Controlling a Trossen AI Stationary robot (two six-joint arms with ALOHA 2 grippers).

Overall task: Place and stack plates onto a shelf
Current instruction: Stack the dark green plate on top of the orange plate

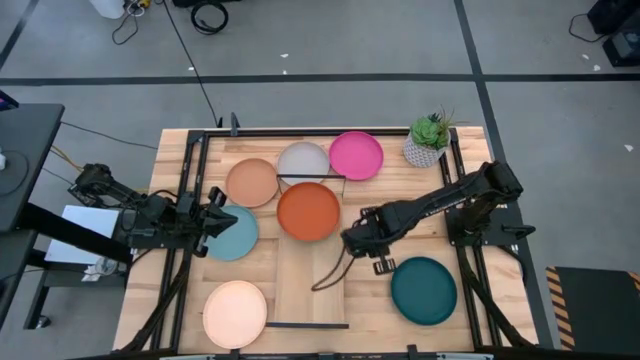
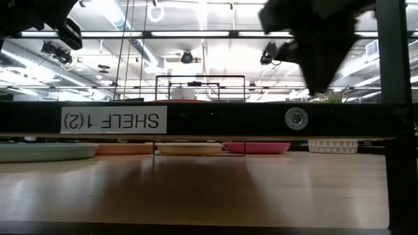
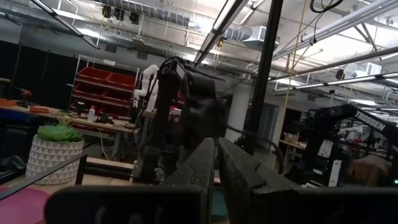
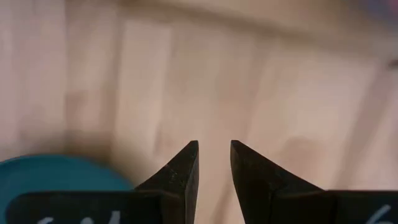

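The shelf [image 1: 310,285] is a long light-wood board in the table's middle, and the orange plate [image 1: 308,211] lies on its far end. Flat on the table are the tan [image 1: 252,182], grey [image 1: 302,160], magenta [image 1: 356,155], light teal [image 1: 236,236], peach [image 1: 235,313] and dark teal [image 1: 423,290] plates. No blue plate is in view. My right gripper [image 1: 352,241] [image 4: 214,149] hangs over the shelf's right edge, pointing down, narrowly open and empty. My left gripper [image 1: 214,217] [image 3: 216,163] is level at the light teal plate's left rim, shut and empty.
A potted green plant [image 1: 428,140] stands at the far right corner. Black metal frame bars [image 1: 190,190] run along the table's left, right and far sides. In the low view, a labelled black bar [image 2: 209,119] crosses in front of the plates.
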